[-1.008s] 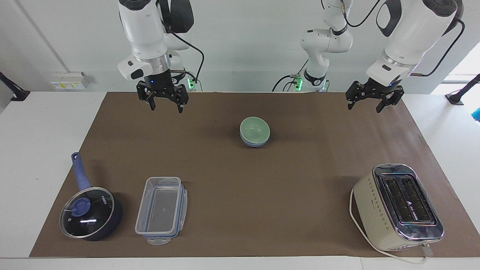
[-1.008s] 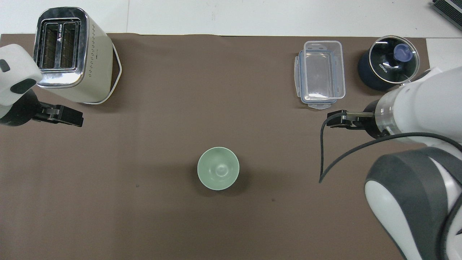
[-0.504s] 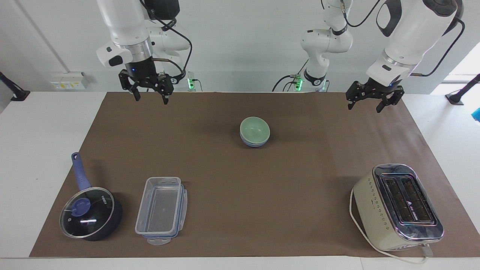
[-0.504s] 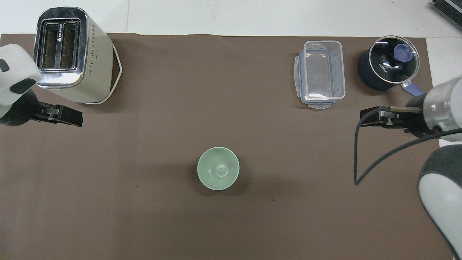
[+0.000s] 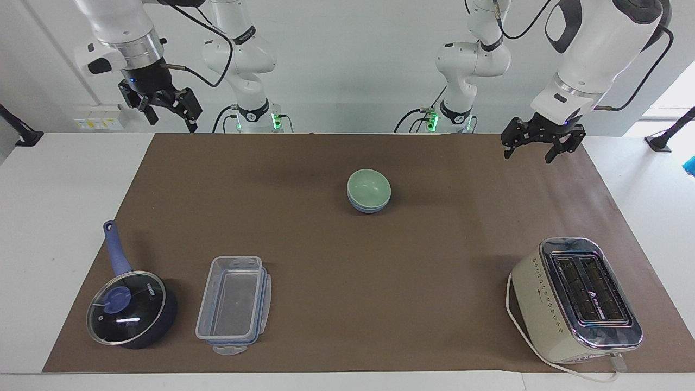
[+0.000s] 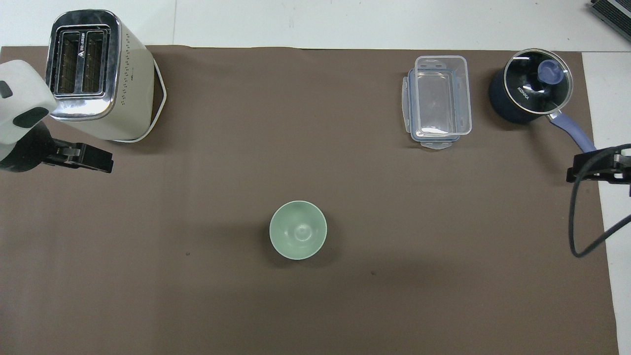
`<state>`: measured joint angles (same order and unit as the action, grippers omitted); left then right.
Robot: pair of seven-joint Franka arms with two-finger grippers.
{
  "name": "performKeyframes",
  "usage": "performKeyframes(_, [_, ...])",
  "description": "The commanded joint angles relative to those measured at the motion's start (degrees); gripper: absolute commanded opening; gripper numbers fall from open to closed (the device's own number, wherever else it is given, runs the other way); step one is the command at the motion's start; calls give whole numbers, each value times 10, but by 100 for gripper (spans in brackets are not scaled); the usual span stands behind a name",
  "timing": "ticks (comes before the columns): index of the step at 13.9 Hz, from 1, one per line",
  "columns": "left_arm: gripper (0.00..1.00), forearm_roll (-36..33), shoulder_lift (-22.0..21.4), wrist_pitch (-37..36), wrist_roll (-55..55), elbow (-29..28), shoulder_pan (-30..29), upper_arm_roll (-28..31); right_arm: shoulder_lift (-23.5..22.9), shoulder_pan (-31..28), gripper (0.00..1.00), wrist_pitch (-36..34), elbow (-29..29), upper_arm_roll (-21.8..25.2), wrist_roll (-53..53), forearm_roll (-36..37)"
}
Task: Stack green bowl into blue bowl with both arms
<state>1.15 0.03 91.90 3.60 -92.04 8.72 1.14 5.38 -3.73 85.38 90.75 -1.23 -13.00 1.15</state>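
The green bowl (image 5: pixel 369 188) sits nested in the blue bowl (image 5: pixel 370 207) at the middle of the brown mat, and only the blue bowl's lower side shows. In the overhead view the green bowl (image 6: pixel 298 230) hides the blue one. My right gripper (image 5: pixel 172 125) is open and empty, raised over the mat's side edge at the right arm's end; it also shows in the overhead view (image 6: pixel 584 172). My left gripper (image 5: pixel 526 158) is open and empty, raised over the mat's edge at the left arm's end; it also shows in the overhead view (image 6: pixel 101 163). Neither gripper is near the bowls.
A dark blue lidded saucepan (image 5: pixel 132 308) and a clear plastic container (image 5: pixel 233 305) stand far from the robots at the right arm's end. A cream toaster (image 5: pixel 576 300) with a white cord stands far from the robots at the left arm's end.
My right gripper has risen and swung away from the mat's middle toward the right arm's end of the table. The left arm and the bowls have not moved.
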Motion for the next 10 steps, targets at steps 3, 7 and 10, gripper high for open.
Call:
performKeyframes(3, [100, -1, -15, 11, 3, -20, -5, -2, 44, 7, 100, 14, 55, 2, 11, -13])
performKeyframes(7, [100, -1, -15, 11, 3, -20, -5, -2, 44, 7, 100, 12, 55, 1, 12, -14])
performKeyframes(10, [100, -1, -15, 11, 3, -20, -5, -2, 44, 7, 100, 12, 55, 0, 12, -14])
